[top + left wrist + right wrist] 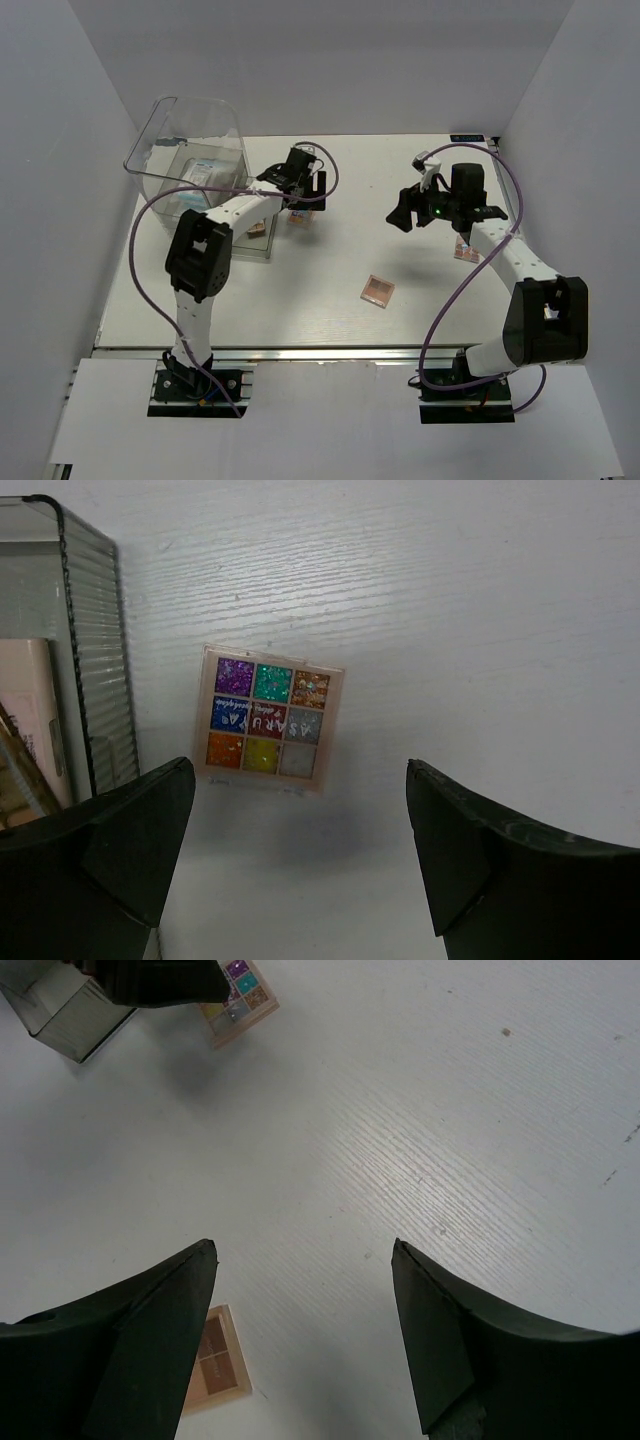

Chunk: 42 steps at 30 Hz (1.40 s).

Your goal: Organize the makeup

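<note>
Here, at the far left of the white table, stands a large clear plastic bin with a white-and-blue packet lying inside it. At the bin's near right corner lies a small peach compact, partly hidden by the left arm. Just right of the bin the left gripper hovers, its claw spread wide and empty, above a square eyeshadow palette of nine glittery coloured pans lying flat close beside the bin's ribbed wall. A flat peach square palette lies alone in the middle, nearer the front. Further right the right gripper hangs over bare table, claw also spread, holding nothing. Another small peach item peeps out beside its arm. The glitter palette is thin and flat, so closing fingers may slip over it or shove it against the bin. A descent drifting left could strike the bin's wall. Open table lies to the right and near side of that palette, and the two arms are well apart.
</note>
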### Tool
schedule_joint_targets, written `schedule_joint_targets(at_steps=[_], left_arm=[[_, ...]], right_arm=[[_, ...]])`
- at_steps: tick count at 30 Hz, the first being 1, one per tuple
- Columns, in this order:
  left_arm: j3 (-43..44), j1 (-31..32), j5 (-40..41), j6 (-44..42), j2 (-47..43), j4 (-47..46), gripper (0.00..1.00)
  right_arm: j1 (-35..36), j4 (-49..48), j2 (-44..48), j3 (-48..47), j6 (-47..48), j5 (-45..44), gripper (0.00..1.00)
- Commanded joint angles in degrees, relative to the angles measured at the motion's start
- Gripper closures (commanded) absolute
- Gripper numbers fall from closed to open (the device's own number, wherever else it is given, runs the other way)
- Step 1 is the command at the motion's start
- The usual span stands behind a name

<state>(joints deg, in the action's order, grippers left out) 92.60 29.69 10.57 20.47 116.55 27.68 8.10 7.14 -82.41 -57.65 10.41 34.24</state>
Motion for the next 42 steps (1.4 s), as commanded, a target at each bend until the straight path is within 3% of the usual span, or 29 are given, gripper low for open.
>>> schedule_joint_targets(at_steps=[1,7,14,34,40,42], left_arm=[[4.0,0.4,2.6,-5.1,1.7,2.0,0.04],[4.9,0.4,0.0,-13.6,5.5,-0.3,0.03],[9.6,0.4,-0.5,-16.3,10.4,1.0,0.02],[4.2,-2.1,-4.9,-13.1,11.7,1.2,0.05],[-2.0,-2.1,-5.5,-11.0,9.0,-2.1,0.28],[-2.6,-2.0,-5.1,-10.6,7.9,-2.5,0.46]], right_arm=[[-0.5,-0.4,1.4,0.6,-0.6,0.2,0.24],[-0.6,-0.7,1.6,1.5,-0.7,0.5,0.23],[-1.2,-0.6,1.2,1.6,-0.6,0.7,0.23],[-2.5,-0.3,-0.6,0.3,-0.7,1.4,0.23],[-2.6,-0.1,-0.4,0.4,-0.7,1.5,0.23],[-2.6,-0.1,-0.4,0.4,-0.9,1.6,0.23]])
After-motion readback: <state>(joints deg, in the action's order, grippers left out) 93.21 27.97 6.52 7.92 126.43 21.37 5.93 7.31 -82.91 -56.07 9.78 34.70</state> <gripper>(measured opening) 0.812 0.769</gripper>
